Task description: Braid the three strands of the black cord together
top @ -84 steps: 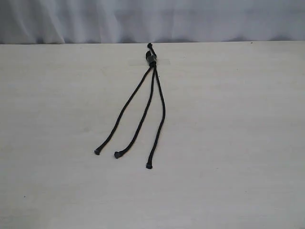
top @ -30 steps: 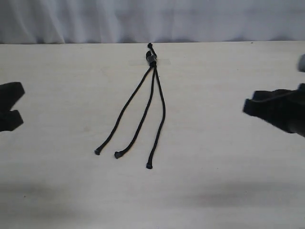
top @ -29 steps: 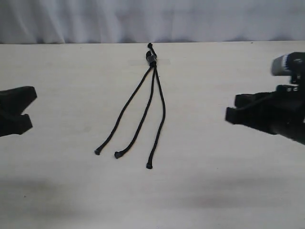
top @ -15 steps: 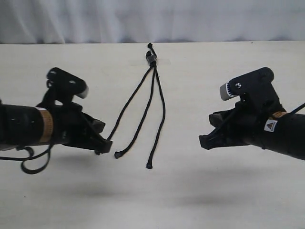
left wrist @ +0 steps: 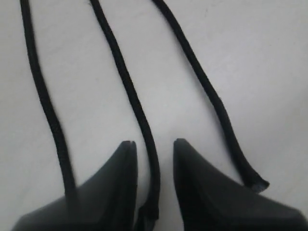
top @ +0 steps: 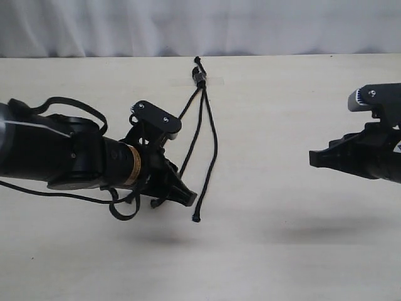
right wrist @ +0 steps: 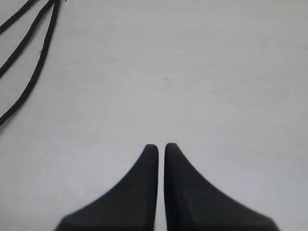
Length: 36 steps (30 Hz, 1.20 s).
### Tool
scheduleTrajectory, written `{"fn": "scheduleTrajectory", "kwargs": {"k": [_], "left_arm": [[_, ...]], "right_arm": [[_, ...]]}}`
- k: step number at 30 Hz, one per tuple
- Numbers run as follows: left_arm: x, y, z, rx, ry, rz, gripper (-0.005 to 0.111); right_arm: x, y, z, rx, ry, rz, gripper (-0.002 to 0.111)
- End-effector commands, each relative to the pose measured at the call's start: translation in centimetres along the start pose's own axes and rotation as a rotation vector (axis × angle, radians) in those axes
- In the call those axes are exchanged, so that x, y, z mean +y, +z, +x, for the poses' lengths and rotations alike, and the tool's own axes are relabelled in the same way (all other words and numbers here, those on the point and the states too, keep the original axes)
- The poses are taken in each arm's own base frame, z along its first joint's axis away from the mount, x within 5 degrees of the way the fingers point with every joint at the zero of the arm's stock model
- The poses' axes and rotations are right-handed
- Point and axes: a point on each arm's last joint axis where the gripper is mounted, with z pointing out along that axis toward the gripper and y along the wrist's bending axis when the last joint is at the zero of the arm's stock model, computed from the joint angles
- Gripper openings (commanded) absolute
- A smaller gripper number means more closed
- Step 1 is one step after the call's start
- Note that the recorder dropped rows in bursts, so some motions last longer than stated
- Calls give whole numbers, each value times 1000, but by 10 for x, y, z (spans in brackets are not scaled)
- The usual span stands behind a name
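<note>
Over the tabletop (top: pixel 301 251), the left pincer (left wrist: pixel 153 142) is held narrowly parted around the middle strand (left wrist: pixel 135 108) — the right pincer (right wrist: pixel 160 146), closed, is seen at three o'clock. The black cord (top: pixel 200 78) is knotted at twelve o'clock, its three strands (top: pixel 216 145) fanned toward six.

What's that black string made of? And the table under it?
The black cord looks like matte woven rope, maybe nylon or cotton: it curves softly and doesn't shine. The table looks like pale wood or laminate, smooth, with faint streaks.

One black cord (top: pixel 199 76), three strands (top: pixel 215 144), one left gripper (left wrist: pixel 153 144), one right gripper (right wrist: pixel 160 146), one table (top: pixel 301 244).
</note>
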Motion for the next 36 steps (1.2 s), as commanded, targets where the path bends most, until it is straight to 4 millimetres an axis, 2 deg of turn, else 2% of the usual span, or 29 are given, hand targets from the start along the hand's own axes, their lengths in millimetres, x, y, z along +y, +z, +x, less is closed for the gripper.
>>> {"fn": "scheduleTrajectory", "kwargs": {"k": [1,13,16,19,23,27,31,33,36], "left_arm": [[-2,14,3,23,-21,14,40],[0,32,17,97,-2,-6,39],[1,33,19,115,-1,-21,25],[0,33,19,109,-1,-14,3],[2,25,11,94,2,-42,0],[18,-2,-6,107,41,-205,0],[46,-33,-24,44,37,-312,0],[62,-40,-27,21,-3,-337,0],[89,-40,-24,21,-77,-361,0]], "right_arm": [[0,0,-1,0,-3,1,4],[0,0,-2,-6,-3,1,4],[0,0,-2,-8,-3,2,4],[0,0,-2,-10,-3,2,4],[0,0,-2,-10,-3,2,4],[0,0,-2,-10,-3,2,4],[0,0,-2,-10,-3,2,4],[0,0,-2,-10,-3,2,4],[0,0,-2,-10,-3,2,4]]}}
